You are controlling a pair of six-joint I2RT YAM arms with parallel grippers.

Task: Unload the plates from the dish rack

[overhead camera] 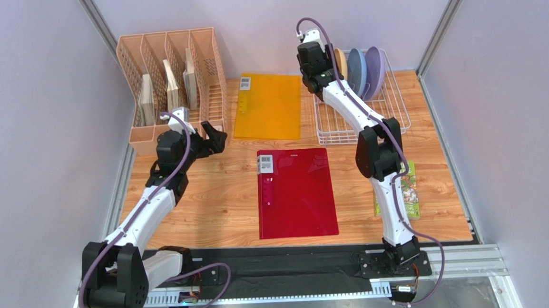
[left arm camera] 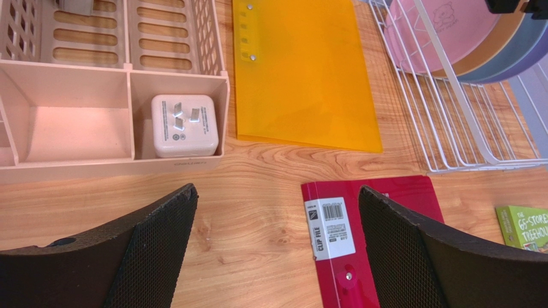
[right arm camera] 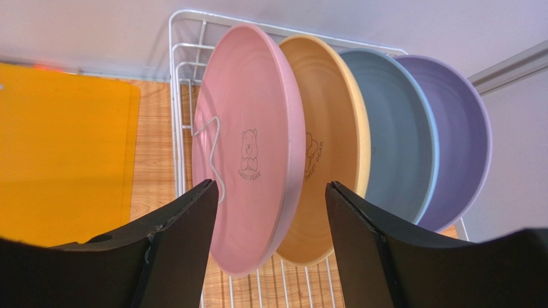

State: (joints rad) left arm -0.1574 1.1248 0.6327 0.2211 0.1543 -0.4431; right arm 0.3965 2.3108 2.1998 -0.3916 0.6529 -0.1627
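Right claw (right arm camera: 270,186): jaws spread wide, nothing gripped. Pink plate (right arm camera: 247,128) directly ahead, lower rim seen through jaw gap; contact cannot be determined. Beyond it, stepping to claw's right: yellow plate (right arm camera: 334,128), blue plate (right arm camera: 399,135), lavender plate (right arm camera: 460,141). All four on edge, leaning, inside dish rack (overhead camera: 340,121). Orange folder (right arm camera: 64,147) flat on table, left of claw.

Left claw (left arm camera: 276,189): jaws spread wide, empty, above table. Red clip file (left arm camera: 334,282) below, toward right finger. Peach file organizer (left arm camera: 116,147) ahead-left, white plug adapter (left arm camera: 184,125) in its front compartment. Rack ahead-right, well apart.

"CLIP FILE" on label (left arm camera: 330,228), red folder (left arm camera: 411,192)
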